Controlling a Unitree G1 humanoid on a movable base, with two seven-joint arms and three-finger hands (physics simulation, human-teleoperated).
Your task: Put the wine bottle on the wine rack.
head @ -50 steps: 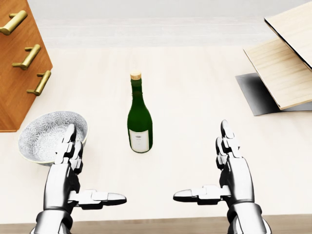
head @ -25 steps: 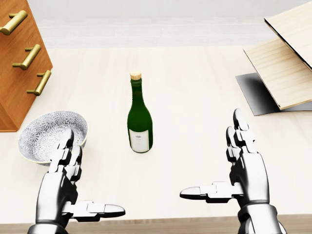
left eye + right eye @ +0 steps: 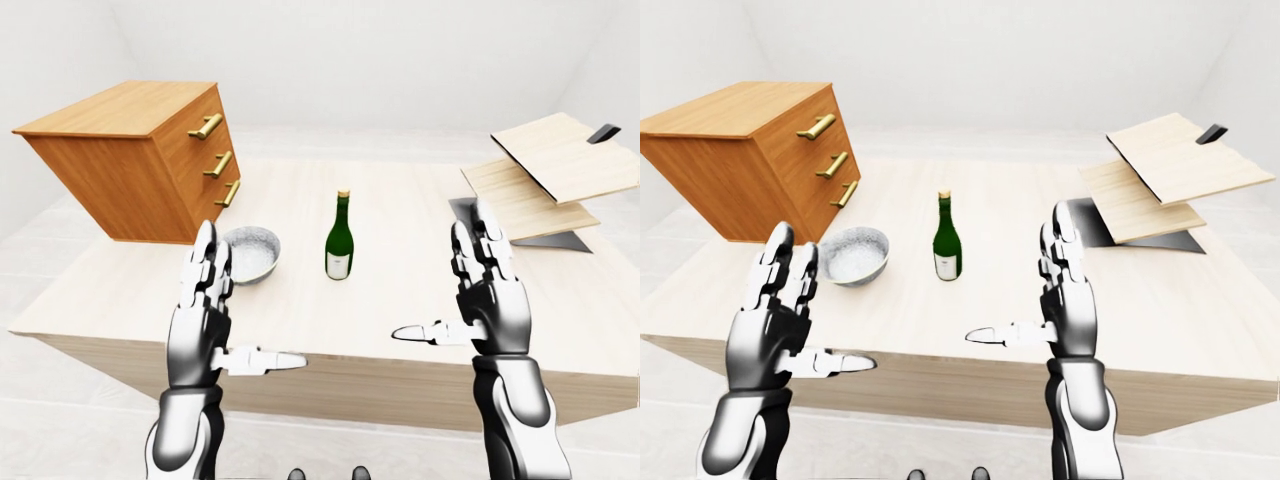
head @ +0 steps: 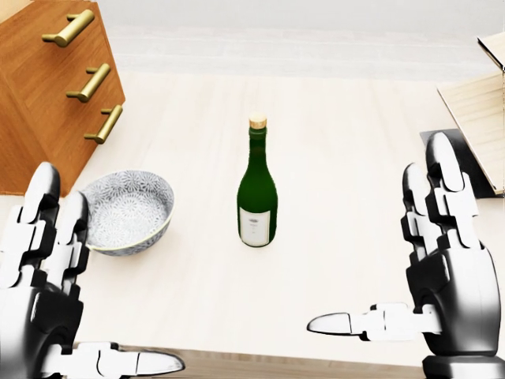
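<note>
A green wine bottle with a white label and gold cap stands upright in the middle of the pale wooden table. The wine rack, made of slanted light wooden boards, sits at the table's right side. In the head view only its edge shows. My left hand is raised at the lower left, open, palm inward. Held open at the lower right, my right hand has its thumb pointing left. Neither hand touches the bottle, which stands farther up between them.
A wooden drawer chest with brass handles stands at the table's left. A patterned grey bowl sits below it, left of the bottle and close to my left fingers. A dark base plate lies under the rack.
The whole head view has shifted, so bottle, bowl and chest sit further right and the rack slides off the right edge. Both hands have risen, look larger and stay open.
</note>
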